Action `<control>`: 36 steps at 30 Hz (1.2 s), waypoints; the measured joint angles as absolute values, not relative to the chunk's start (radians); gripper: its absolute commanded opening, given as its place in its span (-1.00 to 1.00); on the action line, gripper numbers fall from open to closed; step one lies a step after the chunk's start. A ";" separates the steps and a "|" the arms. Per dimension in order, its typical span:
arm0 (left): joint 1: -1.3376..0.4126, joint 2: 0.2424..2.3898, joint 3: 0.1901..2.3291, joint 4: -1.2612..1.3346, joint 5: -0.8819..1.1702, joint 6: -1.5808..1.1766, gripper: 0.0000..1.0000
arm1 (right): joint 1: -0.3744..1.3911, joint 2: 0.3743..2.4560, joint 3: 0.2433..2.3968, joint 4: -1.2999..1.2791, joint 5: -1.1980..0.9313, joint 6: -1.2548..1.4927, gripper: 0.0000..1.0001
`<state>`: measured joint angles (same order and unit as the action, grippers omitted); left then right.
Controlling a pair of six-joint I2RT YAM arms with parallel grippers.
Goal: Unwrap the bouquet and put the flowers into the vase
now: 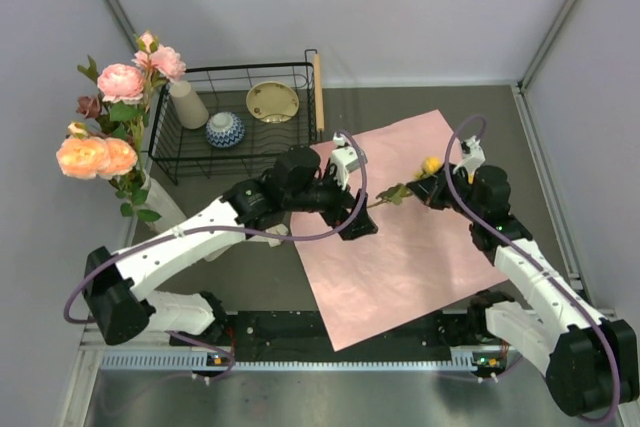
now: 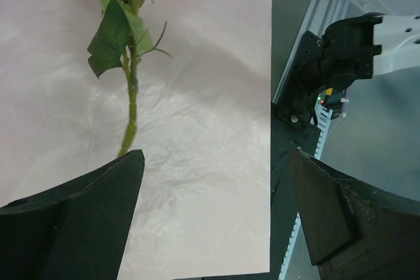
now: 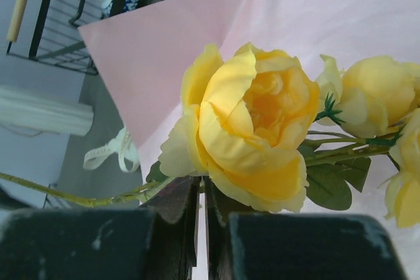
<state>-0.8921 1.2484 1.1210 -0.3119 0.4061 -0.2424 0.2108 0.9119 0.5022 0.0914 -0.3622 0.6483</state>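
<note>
The bench (image 1: 500, 117) carries the unwrapped pink paper (image 1: 400, 267) flat across its middle, reaching the near edge; a wire basket (image 1: 240, 72) sits at the far edge; the vase (image 1: 165, 205) stands at the left edge with pink, peach and mauve flowers (image 1: 120, 82) in it. 1 yellow rose (image 3: 256, 116) spray is over the paper; the right gripper (image 3: 202, 195) is clamped on its stem (image 2: 130, 109) just under the bloom; the left gripper (image 2: 213, 168) stands wide apart at the lower stem, which sits against 1 finger, not centred. Best to centre the stem before closing, and let the right go only once the left holds; the ribbon (image 3: 115, 152) lies just off the paper.
</note>
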 measured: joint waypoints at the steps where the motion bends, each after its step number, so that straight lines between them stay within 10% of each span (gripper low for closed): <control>1: -0.892 1.268 1.124 -0.317 0.404 -0.245 0.94 | 0.211 0.912 0.502 0.094 -0.387 0.642 -1.00; 6: -0.892 1.318 1.133 -0.330 0.402 -0.264 0.94 | 0.211 0.932 0.502 0.110 -0.476 0.611 -0.93; 22: -0.892 1.335 1.160 -0.330 0.416 -0.286 0.90 | 0.215 1.007 0.529 -0.278 -0.224 0.754 0.27; 36: -0.892 1.333 1.155 -0.331 0.425 -0.282 0.90 | 0.436 1.261 0.585 -0.372 0.072 1.124 -0.01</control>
<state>-0.8921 1.3334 1.1545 -0.3309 0.4252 -0.2821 0.4362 1.2606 0.5846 -0.3717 0.0719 1.1244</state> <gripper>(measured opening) 0.952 0.517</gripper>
